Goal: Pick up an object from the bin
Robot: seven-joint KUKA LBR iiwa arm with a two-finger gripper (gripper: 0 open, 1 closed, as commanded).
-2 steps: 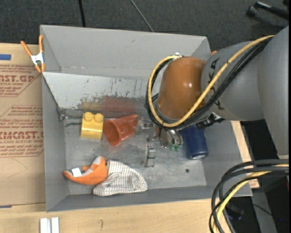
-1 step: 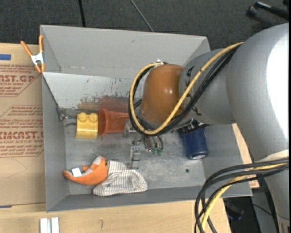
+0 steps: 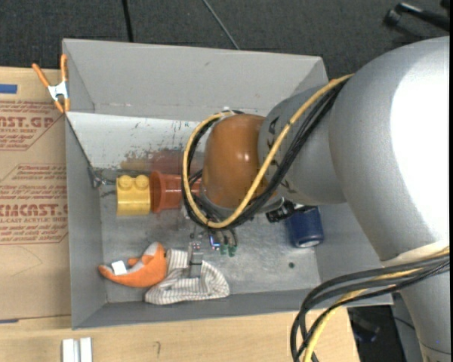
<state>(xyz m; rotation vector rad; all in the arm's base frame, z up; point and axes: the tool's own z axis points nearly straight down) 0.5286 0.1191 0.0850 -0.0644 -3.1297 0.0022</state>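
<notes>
The claw (image 3: 195,261) hangs low over a crumpled grey-white cloth (image 3: 202,285) by the lower wall of the bin (image 3: 189,81) — beside an orange curved toy (image 3: 140,271) — its grip, open or closed, impossible to tell.

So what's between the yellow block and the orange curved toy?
Nothing: in the camera view, bare bin floor separates the yellow block and the orange curved toy.

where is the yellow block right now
In the camera view, the yellow block lies on the left side of the bin near the back wall, just left of a reddish-brown cup and behind the curved orange toy.
</notes>
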